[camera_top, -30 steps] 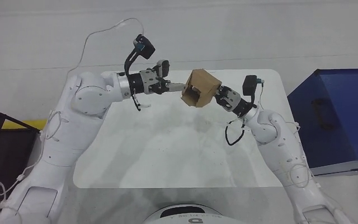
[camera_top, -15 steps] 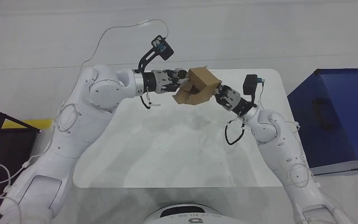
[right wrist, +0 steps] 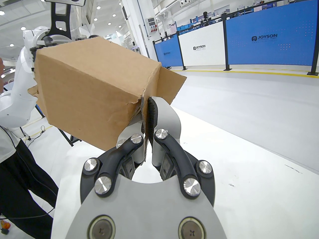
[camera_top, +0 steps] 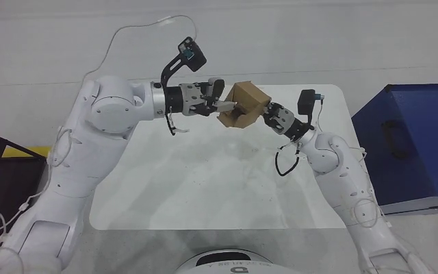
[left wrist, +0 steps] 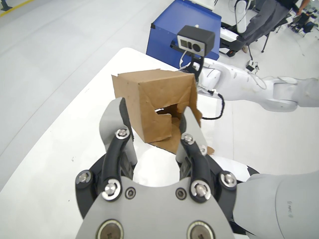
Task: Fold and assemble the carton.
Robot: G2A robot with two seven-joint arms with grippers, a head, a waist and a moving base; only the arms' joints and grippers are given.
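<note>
The brown carton (camera_top: 244,103) is held in the air over the table's far edge. My right gripper (camera_top: 268,114) is shut on a flap at the carton's right end, and the pinched cardboard edge shows between its fingers (right wrist: 152,111). The carton (right wrist: 87,88) juts away from that grip with closed sides. My left gripper (camera_top: 224,106) is open at the carton's left end. Its fingers (left wrist: 122,108) stand either side of that end of the carton (left wrist: 154,100), where torn flaps are partly folded in and leave a hole.
The white table (camera_top: 205,192) lies beneath both arms. A blue bin (camera_top: 404,144) stands off its right side. A dark frame (camera_top: 14,171) stands at the left, off the table.
My left gripper came in from the left to the carton's open end, then eased back slightly. The loose flaps there now lie folded in more. The right arm kept its hold.
</note>
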